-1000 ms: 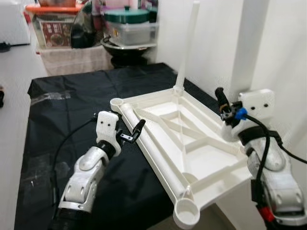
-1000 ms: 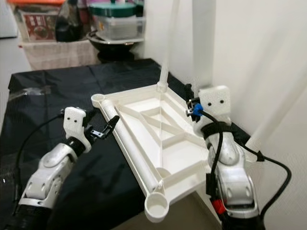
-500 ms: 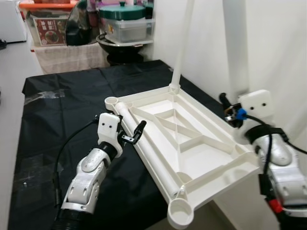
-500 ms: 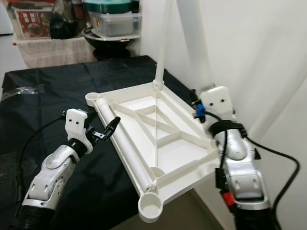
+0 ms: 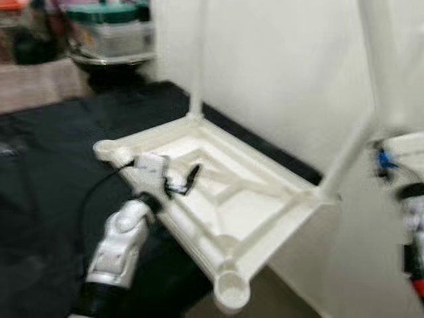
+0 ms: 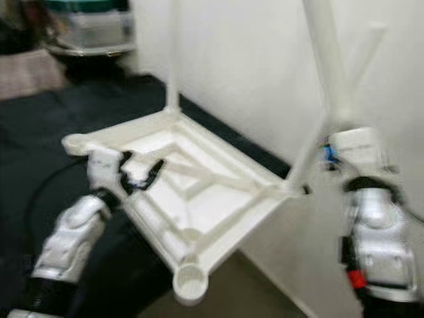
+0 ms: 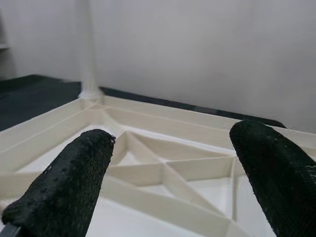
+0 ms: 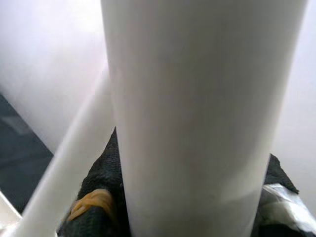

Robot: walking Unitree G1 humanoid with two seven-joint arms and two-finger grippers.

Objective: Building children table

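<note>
The white table top (image 5: pixel 232 218) lies upside down on the black-covered surface, ribs up, and the eye views are blurred. One white leg (image 5: pixel 196 59) stands in its far corner. Another leg (image 5: pixel 350 154) slants up from its right corner. My left gripper (image 5: pixel 191 180) hangs open over the near-left rim, and its fingers (image 7: pixel 64 192) frame the ribs with nothing between them. My right gripper (image 6: pixel 331 136) is beside the right corner, shut on a thick white table leg (image 8: pixel 197 113) that rises upward (image 6: pixel 323 59).
The black cloth (image 5: pixel 46 159) covers the surface to the left. A white wall (image 5: pixel 278 66) runs close behind the table top. Storage boxes and pots (image 5: pixel 109 40) stand at the back. The near corner socket (image 5: pixel 230 291) overhangs the floor.
The whole picture has shifted and blurred, so the camera has moved. A slanted leg now reaches the table top's right corner. The left gripper stays open over the near-left rim.
</note>
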